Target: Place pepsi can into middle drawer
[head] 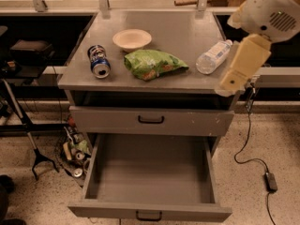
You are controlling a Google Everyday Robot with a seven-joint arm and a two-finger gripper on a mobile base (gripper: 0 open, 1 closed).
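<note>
The pepsi can (98, 61) lies on its side on the left of the grey cabinet top (183, 29), silver top facing the front. The middle drawer (117, 209) is pulled wide open below, with nothing in it. The like drawer above it (197, 122) is shut. My cream-coloured arm (247, 60) hangs in from the upper right. My gripper (226, 88) is at its lower end, over the cabinet top's right front corner, far to the right of the can.
On the cabinet top are a shallow cream bowl (132, 39), a green snack bag (152, 63) and a clear plastic water bottle (213, 56) next to my arm. Cables and clutter (75, 153) lie on the floor at the left. A black cable (255, 161) runs at the right.
</note>
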